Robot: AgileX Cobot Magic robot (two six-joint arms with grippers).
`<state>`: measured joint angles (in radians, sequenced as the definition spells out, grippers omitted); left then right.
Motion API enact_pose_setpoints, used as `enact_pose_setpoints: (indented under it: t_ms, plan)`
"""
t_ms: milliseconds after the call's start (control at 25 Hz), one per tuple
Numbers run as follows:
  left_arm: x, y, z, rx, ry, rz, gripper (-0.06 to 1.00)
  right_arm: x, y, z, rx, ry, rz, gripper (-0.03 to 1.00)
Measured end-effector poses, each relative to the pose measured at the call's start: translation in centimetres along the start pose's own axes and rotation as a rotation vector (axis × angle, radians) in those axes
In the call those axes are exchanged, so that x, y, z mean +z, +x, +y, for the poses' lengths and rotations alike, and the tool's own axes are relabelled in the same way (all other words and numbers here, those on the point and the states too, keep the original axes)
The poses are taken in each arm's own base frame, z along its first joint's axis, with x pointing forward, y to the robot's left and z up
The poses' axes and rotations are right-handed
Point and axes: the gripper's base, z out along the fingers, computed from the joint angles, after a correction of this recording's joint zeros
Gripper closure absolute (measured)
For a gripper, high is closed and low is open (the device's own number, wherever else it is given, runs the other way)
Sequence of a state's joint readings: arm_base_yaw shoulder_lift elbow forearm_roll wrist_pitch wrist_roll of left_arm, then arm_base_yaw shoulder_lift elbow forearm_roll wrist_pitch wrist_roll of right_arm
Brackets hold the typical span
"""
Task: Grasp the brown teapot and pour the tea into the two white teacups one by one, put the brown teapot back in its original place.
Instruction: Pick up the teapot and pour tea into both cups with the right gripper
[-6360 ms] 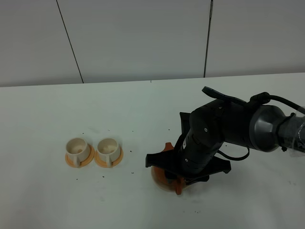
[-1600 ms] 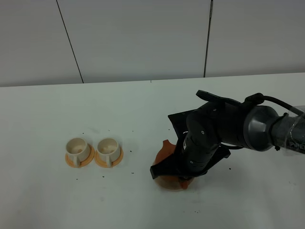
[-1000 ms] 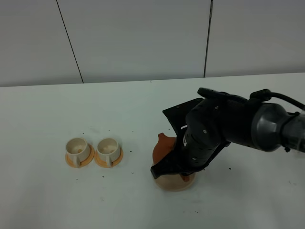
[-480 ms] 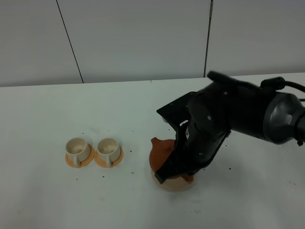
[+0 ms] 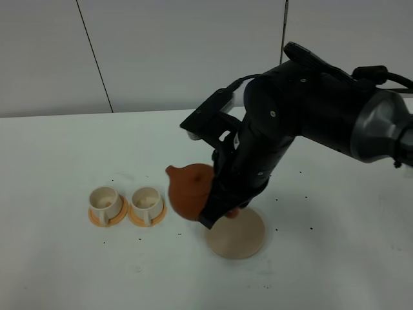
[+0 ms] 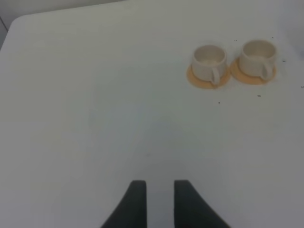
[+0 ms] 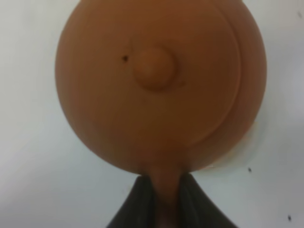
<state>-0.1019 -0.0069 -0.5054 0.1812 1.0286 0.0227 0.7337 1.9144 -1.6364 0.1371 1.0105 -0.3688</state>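
The white desk (image 5: 64, 271) fills my screens, speckled with dark crumbs. Over it my right arm (image 5: 303, 110) carries the brown teapot (image 5: 190, 190), which sits straight out in front of the right gripper (image 7: 161, 190). The jaws are pinched on the loop handle, and the pot hangs in the air, clear of the desk. I read it as stiff, fairly heavy clay with a smooth, slippery glaze. The handle is the only sensible hold, and I judge the loose-looking knobbed lid could slip in a steep pour. The beige coaster (image 5: 239, 240) lies bare below the gripper, slightly behind it. The two white teacups (image 5: 104, 201) (image 5: 146, 200) stand beyond the spout, side by side on orange saucers (image 5: 139, 216); they are small, light and easily knocked. The left gripper (image 6: 159, 190) hovers well short of them, jaws apart and empty.
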Motion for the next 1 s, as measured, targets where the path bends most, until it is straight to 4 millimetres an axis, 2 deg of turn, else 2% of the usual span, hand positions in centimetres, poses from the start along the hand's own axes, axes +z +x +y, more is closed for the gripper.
enact_pose_setpoints:
  t_ms: [280,640,840,1000]
  plan:
    - [0.0,0.0,0.0,0.0,0.0,0.0,0.73,2.2,-2.5,-0.4,-0.074,-0.077,0.013,0.87]
    - [0.0,0.0,0.0,0.0,0.0,0.0,0.73,4.1,-6.4,-1.7,-0.108,-0.081,-0.001,0.87]
    - [0.0,0.0,0.0,0.0,0.0,0.0,0.73,5.1,-7.3,-1.9,-0.122,-0.068,-0.02,0.87]
    - [0.0,0.0,0.0,0.0,0.0,0.0,0.73,5.7,-7.7,-1.4,-0.15,-0.052,-0.014,0.87]
